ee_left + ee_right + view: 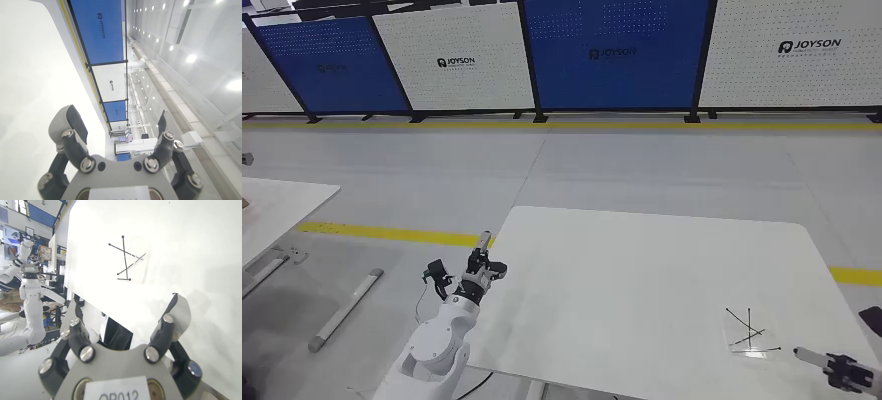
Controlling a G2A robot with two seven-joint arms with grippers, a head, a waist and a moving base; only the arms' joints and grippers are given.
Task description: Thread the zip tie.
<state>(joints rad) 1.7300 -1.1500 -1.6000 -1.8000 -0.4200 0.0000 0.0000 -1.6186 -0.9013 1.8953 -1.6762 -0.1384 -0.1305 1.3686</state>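
Clock read on top view, 12 = far edge of counter (642, 270). Counted: 1 white counter, 2 claws, approx 4 black zip ties (749, 330). Found as 1 loose crossed heap at abt 4 o'clock on counter, near its 3 o'clock edge, well apart from left claw but close to right one in top view. Seen closer from right wrist as zip ties (124, 251): 1 long across, 1 long crossing it, 1 shorter slanted, 1 short stub at the near end. Can't swear to 4, since overlaps blur where one ends and the next starts. Lying on 1 clear film (144, 275), sheet or bag, can't tell which; outline faint, and glare on it washes out the tip of 1 tie. Heads too small to make out any slot. Left claw (480, 250) at abt 10 o'clock, right at counter edge; over or just off the edge, hard to tell. Spread wide per its own wrist view (119, 115), nothing between the pads. Right claw (817, 358) at abt 5 o'clock by the near corner, partly cut off by frame edge in top view. Also spread wide (124, 301), empty, pointed toward the heap but not touching it.
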